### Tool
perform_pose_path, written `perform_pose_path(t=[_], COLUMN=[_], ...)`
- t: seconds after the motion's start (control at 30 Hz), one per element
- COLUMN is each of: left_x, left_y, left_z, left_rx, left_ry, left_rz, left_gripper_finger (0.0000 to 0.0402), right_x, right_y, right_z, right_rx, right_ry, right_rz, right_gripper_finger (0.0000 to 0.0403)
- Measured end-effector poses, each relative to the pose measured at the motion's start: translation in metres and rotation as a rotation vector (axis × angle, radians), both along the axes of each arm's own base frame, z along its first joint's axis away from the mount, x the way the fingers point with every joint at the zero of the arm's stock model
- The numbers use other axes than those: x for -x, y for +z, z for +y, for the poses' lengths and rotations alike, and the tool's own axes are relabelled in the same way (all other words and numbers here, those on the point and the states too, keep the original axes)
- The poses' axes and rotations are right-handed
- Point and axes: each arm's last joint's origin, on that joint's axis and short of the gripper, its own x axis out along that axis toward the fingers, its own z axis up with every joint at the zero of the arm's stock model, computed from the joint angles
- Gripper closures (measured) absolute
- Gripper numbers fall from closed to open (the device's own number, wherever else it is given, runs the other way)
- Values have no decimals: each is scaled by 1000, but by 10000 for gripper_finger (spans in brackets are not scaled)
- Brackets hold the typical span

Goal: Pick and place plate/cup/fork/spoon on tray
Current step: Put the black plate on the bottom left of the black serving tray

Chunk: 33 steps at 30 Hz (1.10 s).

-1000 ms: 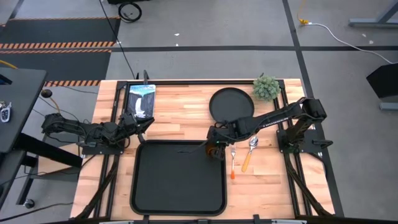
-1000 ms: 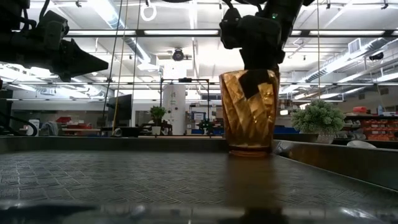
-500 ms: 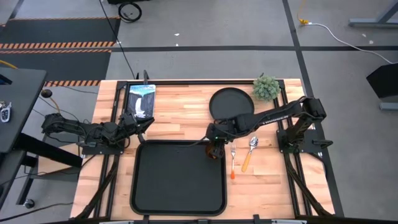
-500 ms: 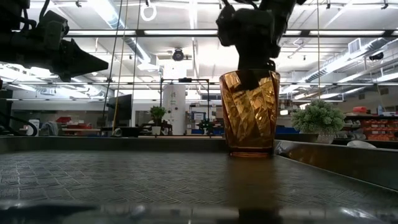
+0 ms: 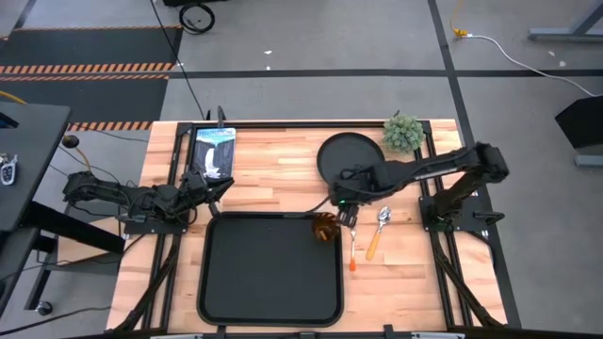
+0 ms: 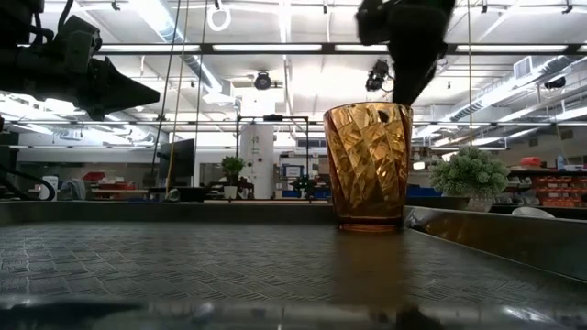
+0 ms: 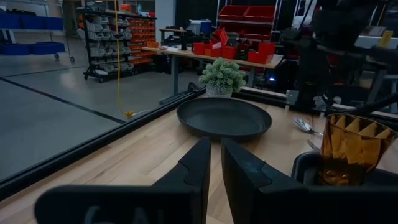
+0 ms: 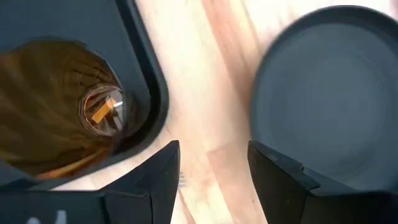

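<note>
So the cup [image 5: 324,229] is down now: it's standing upright on the tray [image 5: 270,311], tucked into the tray's far right corner just inside the rim. A second ago the right gripper [image 5: 345,207] was still on top of it with a finger inside the glass; now it has let go and pulled away off the tray, sitting over the bare wood between the tray's corner and the plate [image 5: 350,156], jaws wide apart with nothing in them.

We'd call that one item done out of four. The plate sits well beyond the tray's far edge, untouched, and the fork [image 5: 352,245] and spoon [image 5: 379,229] lie side by side just off the tray's right edge, near the cup.

The left gripper [image 5: 215,186] is parked by the tray's far left corner, fingers nearly together and holding nothing.

Our guess is the plate goes next, since the right gripper is heading that way.
</note>
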Motion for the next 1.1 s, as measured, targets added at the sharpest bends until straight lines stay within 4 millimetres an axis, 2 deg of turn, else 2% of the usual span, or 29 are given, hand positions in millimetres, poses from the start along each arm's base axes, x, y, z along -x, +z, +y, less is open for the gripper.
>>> perform_pose_path(t=[0.1, 0.23, 0.43, 0.63, 0.93, 1.1], left_x=[0, 0, 0, 0, 0, 0], left_y=[0, 0, 0, 0, 0, 0], left_z=[0, 0, 0, 0, 0, 0], left_rx=[0, 0, 0, 0, 0, 0], left_ry=[0, 0, 0, 0, 1, 0], left_rz=[0, 0, 0, 0, 0, 0], left_gripper_finger=[353, 353, 353, 353, 353, 353], right_x=[21, 52, 72, 66, 56, 53], right_y=[-6, -32, -71, -91, -119, -127], right_z=[-3, -12, -25, -46, -64, -73], right_rx=[33, 47, 76, 98, 167, 135], right_ry=[-51, -82, 22, 20, 126, 149], right_rz=[-4, 2, 26, 119, 279, 300], right_gripper_finger=[209, 210, 210, 215, 224, 249])
